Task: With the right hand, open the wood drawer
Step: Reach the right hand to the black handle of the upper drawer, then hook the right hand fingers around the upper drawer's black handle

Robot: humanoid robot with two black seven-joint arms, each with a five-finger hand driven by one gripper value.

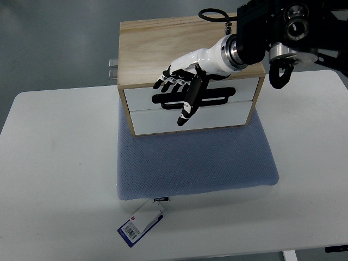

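A small wooden drawer box point(163, 43) with two white drawer fronts stands on a blue cushion point(196, 163). The upper drawer point(141, 98) has a long black slot handle point(217, 98); the lower drawer point(190, 120) looks closed. My right hand point(182, 87), white with black fingers, comes in from the upper right and hovers over the front top edge of the box. Its fingers are spread and relaxed; the thumb point(187, 106) points down across the handle slot. It holds nothing. The left arm is out of view.
The cushion lies on a white table point(54, 179). A blue and white tag point(140, 224) hangs from the cushion's front edge. A metal fitting point(113, 68) sticks out of the box's left side. A black cable loop point(213, 13) hangs from my right wrist above the box.
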